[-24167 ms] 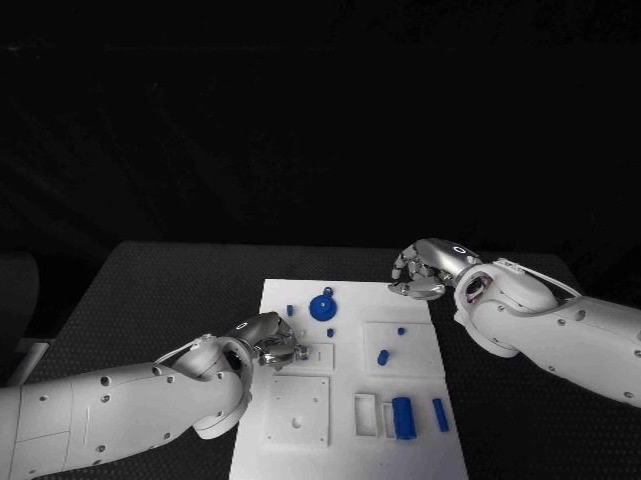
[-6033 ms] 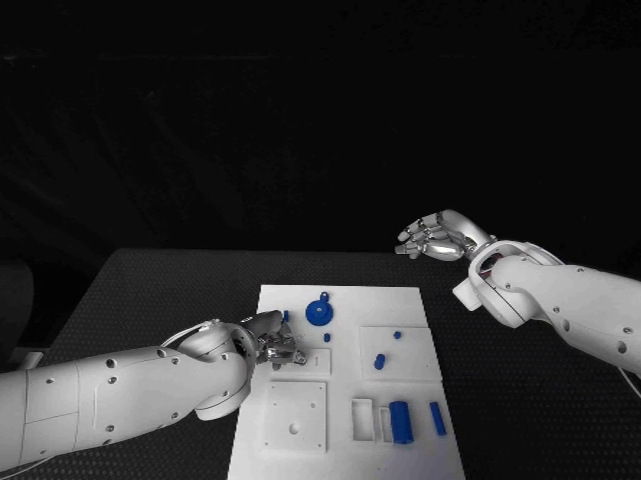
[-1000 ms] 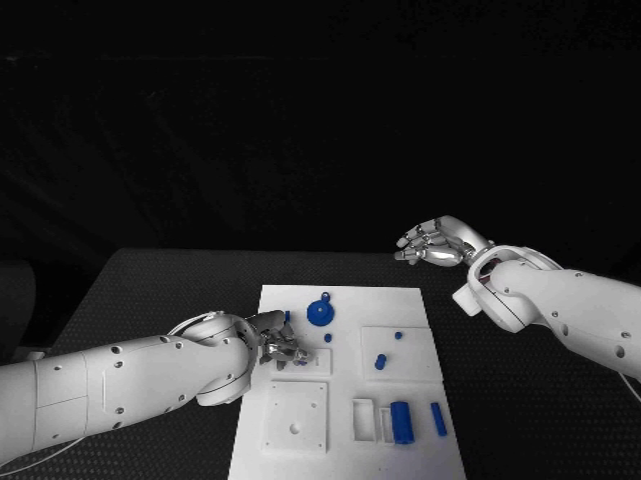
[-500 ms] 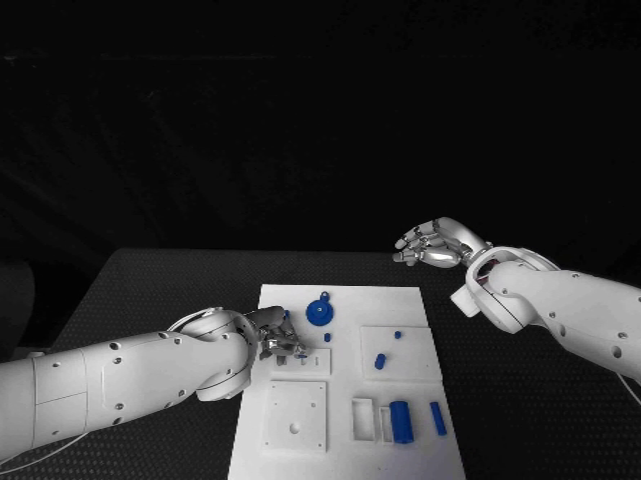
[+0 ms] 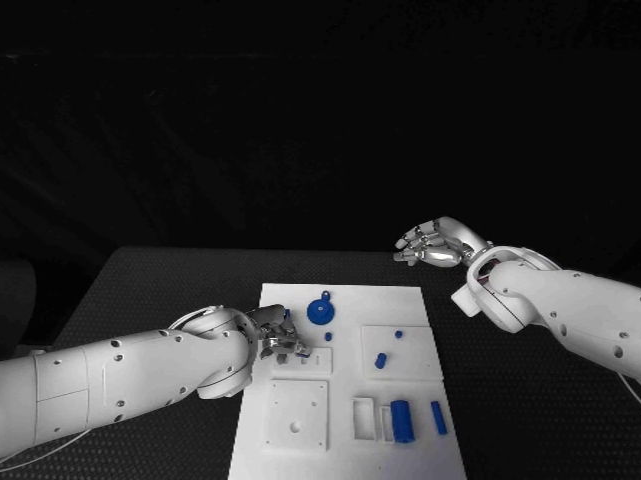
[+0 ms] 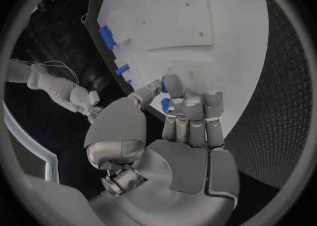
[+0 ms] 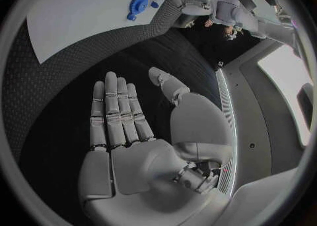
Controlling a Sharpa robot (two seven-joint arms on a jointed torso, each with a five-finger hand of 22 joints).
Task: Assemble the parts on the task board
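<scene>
Left hand (image 5: 274, 336) at centre-left of the head view, over the task board's (image 5: 352, 440) left edge, fingers curled, apparently pinching a small blue part (image 6: 164, 104). Right hand (image 5: 433, 243) at centre-right, raised beyond the board's far right corner, fingers straight and apart, holding nothing. Blue disc part (image 5: 320, 310) near the board's top.

Bare task board (image 5: 407, 315) lies beyond the left hand (image 5: 273, 336); the blue wheel (image 5: 320, 310) stands just ahead.
</scene>
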